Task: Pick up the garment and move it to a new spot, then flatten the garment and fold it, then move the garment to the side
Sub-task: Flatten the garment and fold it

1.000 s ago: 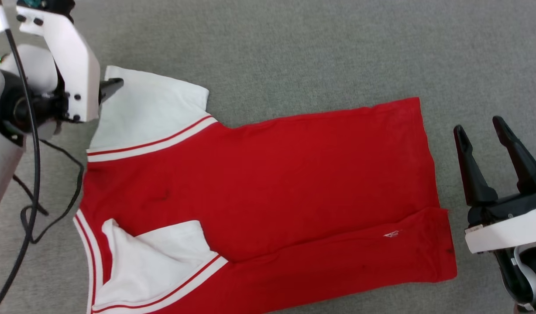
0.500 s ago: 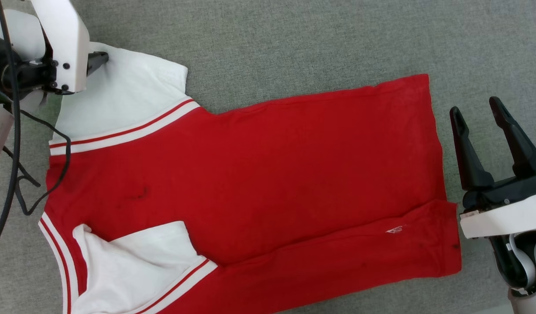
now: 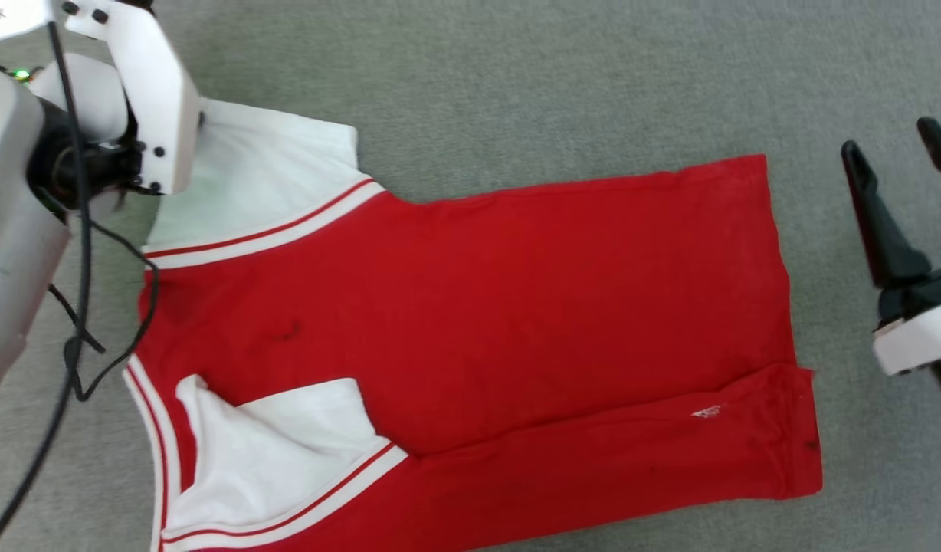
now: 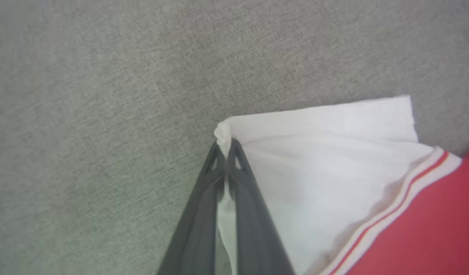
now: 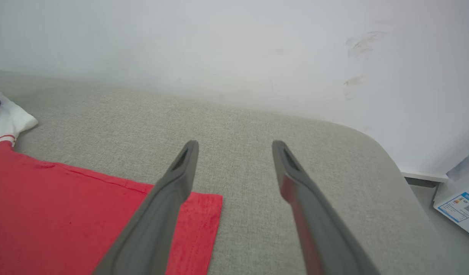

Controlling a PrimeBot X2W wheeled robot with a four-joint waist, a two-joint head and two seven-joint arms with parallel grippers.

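The garment [image 3: 478,307] is a red shirt with white sleeves and red-and-white striped trim, spread flat on a grey fabric surface. One long side is folded over the body, and the near sleeve [image 3: 279,452] lies turned in on top. The far white sleeve [image 4: 326,164] points to the upper left. My left gripper [image 4: 223,147] is shut on that sleeve's outer corner, a small tuft of cloth bunching at the tips. My right gripper [image 3: 896,146] is open and holds nothing, just right of the red hem [image 5: 196,214].
Black cables [image 3: 80,307] hang from the left arm's white wrist bracket [image 3: 152,92] beside the shoulder. A white wall [image 5: 234,46] rises behind the grey surface [image 5: 295,126], whose rounded edge drops off at right, where a white box [image 5: 460,202] stands.
My left gripper's jaws have shut on the white sleeve corner. The head camera has shifted. My right gripper stays open and now sits farther from the hem.
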